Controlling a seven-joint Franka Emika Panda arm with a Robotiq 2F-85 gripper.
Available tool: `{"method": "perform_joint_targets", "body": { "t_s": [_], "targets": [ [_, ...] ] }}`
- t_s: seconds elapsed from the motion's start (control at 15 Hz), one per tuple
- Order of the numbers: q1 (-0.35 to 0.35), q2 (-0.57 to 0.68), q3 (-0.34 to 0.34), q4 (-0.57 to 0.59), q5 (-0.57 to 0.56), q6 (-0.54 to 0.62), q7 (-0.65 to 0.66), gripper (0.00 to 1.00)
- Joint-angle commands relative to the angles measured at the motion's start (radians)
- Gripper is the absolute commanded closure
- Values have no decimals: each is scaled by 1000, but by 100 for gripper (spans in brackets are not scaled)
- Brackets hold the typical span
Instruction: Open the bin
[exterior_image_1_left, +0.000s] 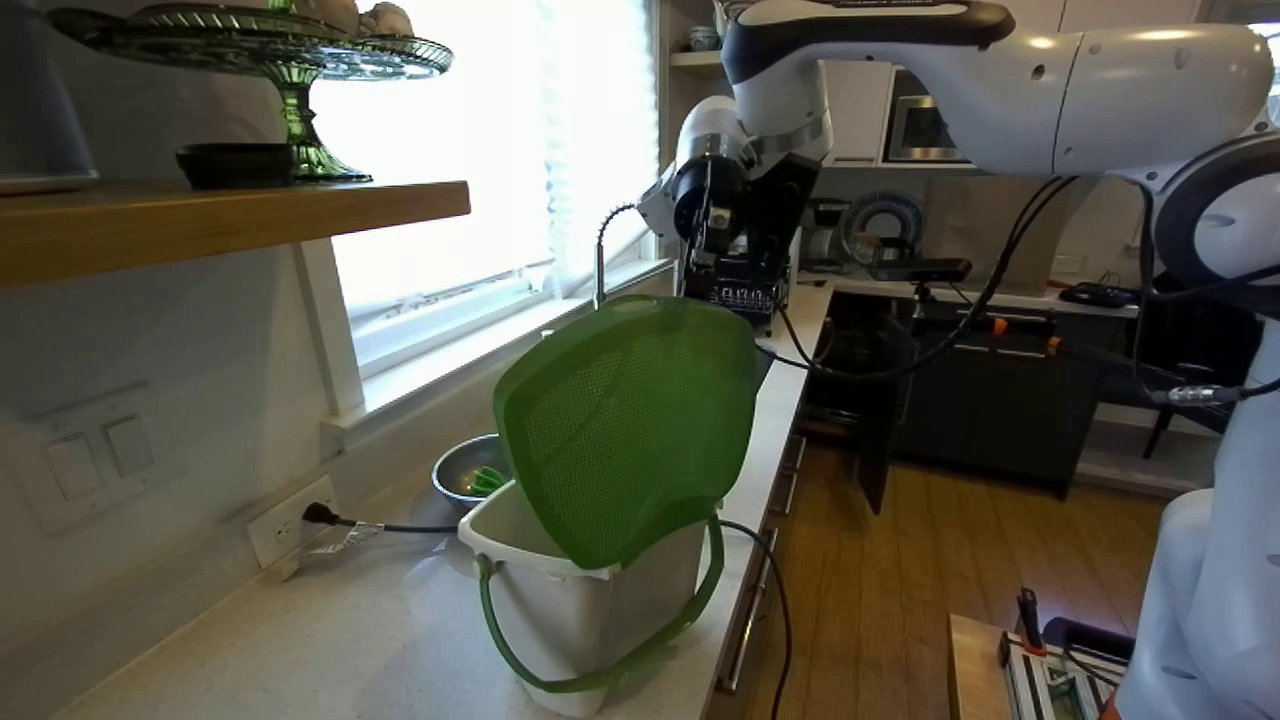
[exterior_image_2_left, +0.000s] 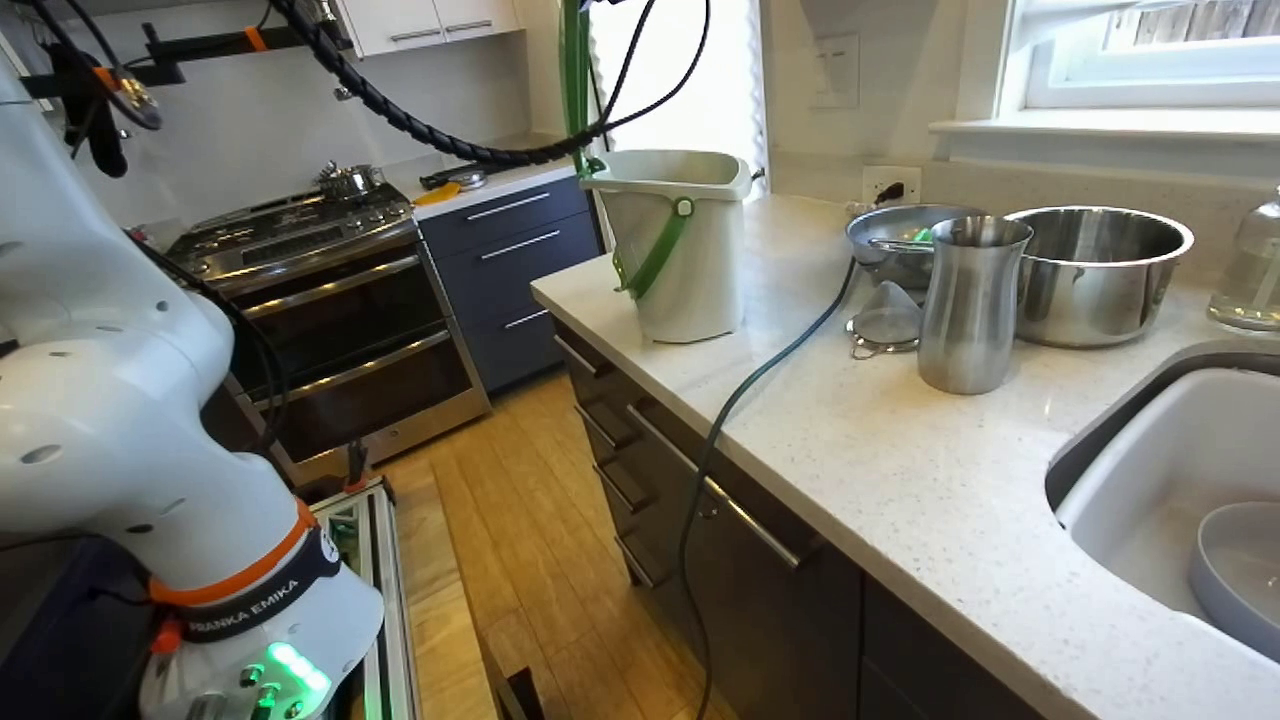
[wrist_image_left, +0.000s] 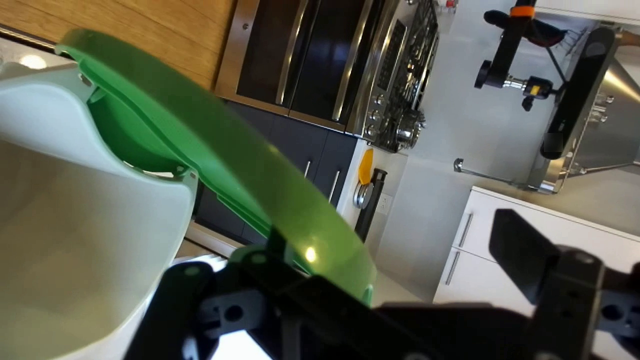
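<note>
"Okay, biggest first: what do you see?"

"A pale counter (exterior_image_2_left: 950, 480), spreading toward four o'clock in an exterior view."

"Next?"

"A white robot arm (exterior_image_1_left: 1000, 110), curving from four o'clock round to one in an exterior view."

"Where's the bin (exterior_image_1_left: 560, 610)?"

"On the counter, at six o'clock there, upright, mouth uncovered. Its green lid (exterior_image_1_left: 630, 420) is tilted up."

"And the gripper (wrist_image_left: 395, 240)?"

"Fingers (wrist_image_left: 525, 255) spread wide at seven and four o'clock in the wrist view. The lid's edge lies between, close to the seven o'clock finger; touching or not, I can't tell. It has hold of nothing."

"Smaller?"

"Green handle (exterior_image_1_left: 585, 684), slung low across the bin; a wall socket (exterior_image_1_left: 278, 535) at eight o'clock in an exterior view, black plug (exterior_image_1_left: 318, 514) in it."
</note>
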Motion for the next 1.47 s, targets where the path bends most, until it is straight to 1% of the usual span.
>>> {"method": "perform_joint_targets", "body": {
  "t_s": [0.0,0.27,0.73,0.87,1.0,1.2,1.4],
  "targets": [
    [13,-26,7,12,-77,14,-25,0],
    [20,-51,13,48,-185,137,-20,0],
    [42,-103,30,125,-356,284,22,0],
    [53,-129,41,143,-421,332,62,0],
    [65,-155,56,167,-514,355,129,0],
    [58,-210,109,167,-650,396,228,0],
    [52,-274,162,144,-770,385,347,0]
  ]
}}
